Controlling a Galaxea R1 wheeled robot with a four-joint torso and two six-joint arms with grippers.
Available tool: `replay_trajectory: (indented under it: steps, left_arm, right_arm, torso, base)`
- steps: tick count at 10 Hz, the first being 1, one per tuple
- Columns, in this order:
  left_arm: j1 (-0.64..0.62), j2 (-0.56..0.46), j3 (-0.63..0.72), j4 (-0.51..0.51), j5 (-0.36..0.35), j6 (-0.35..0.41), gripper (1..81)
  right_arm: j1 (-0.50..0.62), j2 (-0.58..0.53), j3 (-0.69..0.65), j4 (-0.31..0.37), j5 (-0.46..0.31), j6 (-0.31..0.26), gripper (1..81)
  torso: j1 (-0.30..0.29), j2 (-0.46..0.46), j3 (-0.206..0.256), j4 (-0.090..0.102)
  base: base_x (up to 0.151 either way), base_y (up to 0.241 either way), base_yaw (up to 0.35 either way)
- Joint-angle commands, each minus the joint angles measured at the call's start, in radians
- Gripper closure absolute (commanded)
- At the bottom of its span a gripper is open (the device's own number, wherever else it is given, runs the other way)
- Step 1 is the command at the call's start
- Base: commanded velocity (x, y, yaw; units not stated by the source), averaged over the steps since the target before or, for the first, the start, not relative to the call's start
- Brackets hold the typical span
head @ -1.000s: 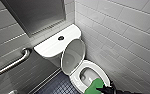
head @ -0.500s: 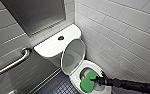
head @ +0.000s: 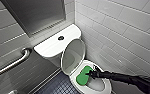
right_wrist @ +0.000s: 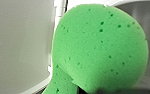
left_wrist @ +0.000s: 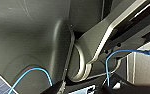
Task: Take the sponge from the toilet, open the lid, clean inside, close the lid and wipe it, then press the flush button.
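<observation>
The white toilet (head: 104,88) has its oval lid (head: 73,58) raised, leaning back against the tank. The dark round flush button (head: 61,38) sits in the middle of the tank top. My right arm reaches in from the right, and my right gripper (head: 91,74) is shut on the bright green sponge (head: 82,76). The sponge rests on the seat at the bowl's back left, partly over the opening. In the right wrist view the sponge (right_wrist: 98,47) looms large before the white bowl wall. My left gripper is open.
A metal grab bar (head: 13,63) runs along the left wall beside the tank. A white tiled wall (head: 121,37) stands close on the toilet's right. Dark small-tiled floor (head: 57,86) lies to the left of the bowl. A grey metal panel (head: 33,15) hangs above the tank.
My right gripper has carried the sponge from the bowl's near edge to the back left of the seat. The lid has stayed up.
</observation>
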Motion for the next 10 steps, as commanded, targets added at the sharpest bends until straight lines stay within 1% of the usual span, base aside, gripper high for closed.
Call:
replay_trajectory:
  steps: [1,4,6,8,10]
  left_arm:
    - [0.032,-0.013,0.018,0.0,0.08,-0.003,1.0]
    - [0.032,-0.016,0.018,0.0,0.08,-0.005,1.0]
    - [0.036,-0.018,0.018,0.0,0.08,-0.005,1.0]
    - [0.039,-0.019,0.018,0.0,0.08,-0.005,1.0]
    - [0.041,-0.016,0.018,0.0,0.08,-0.005,1.0]
  right_arm:
    - [0.132,0.077,-0.067,0.022,-0.07,0.008,81.1]
    - [0.129,0.18,-0.178,0.022,-0.07,0.008,81.1]
    - [0.096,0.232,-0.236,0.008,-0.068,0.005,81.1]
    - [0.07,0.256,-0.245,-0.006,-0.064,0.0,81.1]
    - [0.034,0.252,-0.215,-0.006,-0.065,-0.004,81.1]
  torso:
    - [0.0,0.0,0.0,0.0]
    - [0.0,0.0,0.0,0.0]
    - [0.0,0.0,0.0,0.0]
    - [0.0,0.0,0.0,0.0]
    - [0.0,0.0,0.0,0.0]
  base:
    - [0.0,0.0,0.0]
    - [0.0,0.0,0.0]
    - [0.0,0.0,0.0]
    - [0.0,0.0,0.0]
    - [0.0,0.0,0.0]
